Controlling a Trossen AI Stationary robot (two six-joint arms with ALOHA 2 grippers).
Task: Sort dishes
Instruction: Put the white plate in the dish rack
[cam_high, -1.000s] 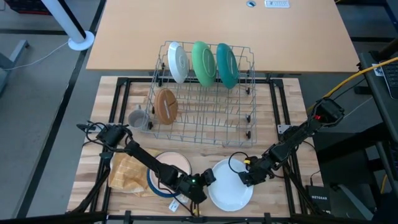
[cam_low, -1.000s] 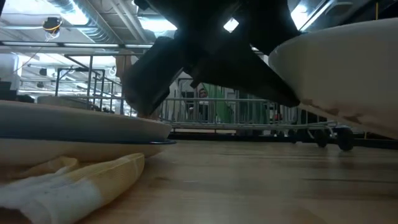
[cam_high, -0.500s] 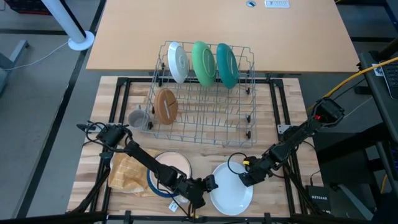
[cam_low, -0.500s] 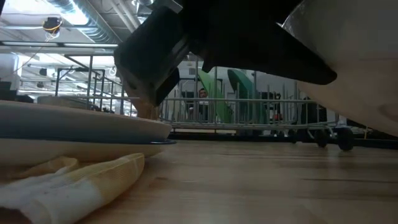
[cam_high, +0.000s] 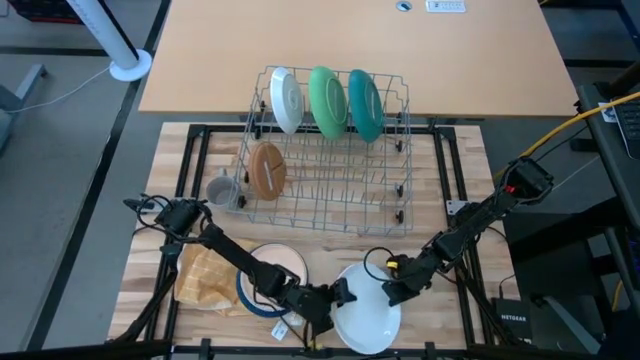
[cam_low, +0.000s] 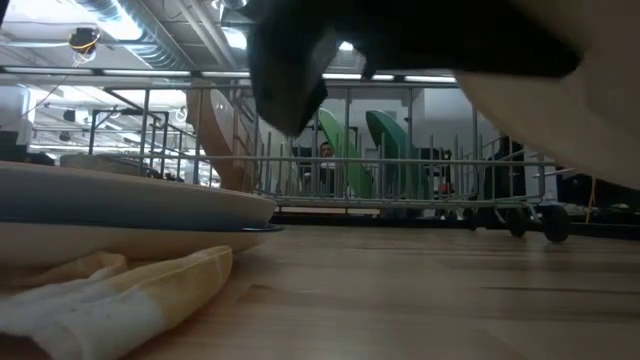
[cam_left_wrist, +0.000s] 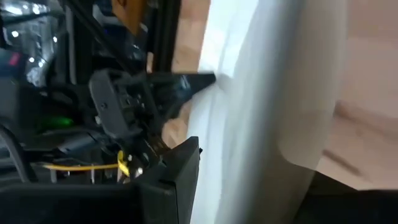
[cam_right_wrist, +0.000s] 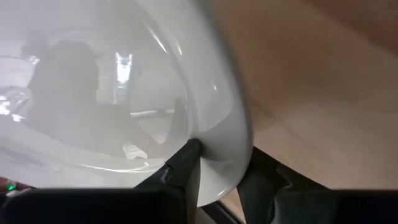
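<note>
A large white plate (cam_high: 366, 320) hangs tilted above the table's near edge, with only my right gripper shut on its rim. My left gripper (cam_high: 343, 294) is at its left side and my right gripper (cam_high: 389, 291) at its far right side. In the low view only the plate's underside (cam_low: 600, 100) shows, clear of the wood. White (cam_high: 286, 100), green (cam_high: 327, 100) and teal (cam_high: 365, 103) plates stand on edge in the wire rack (cam_high: 400, 150). A brown plate (cam_high: 267, 170) stands in it lower down. A peach plate (cam_high: 284, 263) lies on a blue one (cam_high: 246, 294). My left gripper, part open, has the white plate's left rim (cam_left_wrist: 214, 168) between its two fingers, not yet pinched. One finger (cam_left_wrist: 180, 180) lies on the plate's face; the plate hides the other. It comes from the table's left, slanting down. The plate is lifted clear and tilted. My right gripper pinches the plate's rim (cam_right_wrist: 217, 165) at the far right side, one finger (cam_right_wrist: 183, 165) on the inner face and one (cam_right_wrist: 264, 180) on the underside. It comes from the table's right, slanting down. The plate is clear of the table.
A grey mug (cam_high: 222, 190) stands by the rack's left near corner. A yellow checked cloth (cam_high: 203, 276) lies crumpled left of the stacked plates, also in the low view (cam_low: 120, 300). Bare wood (cam_high: 440, 200) lies right of the rack.
Both grippers have tipped their wrists upward and risen slightly. The white plate has come up off the table and tilted steeper. Seen from above it looks narrower and sits a little nearer the table's near edge.
</note>
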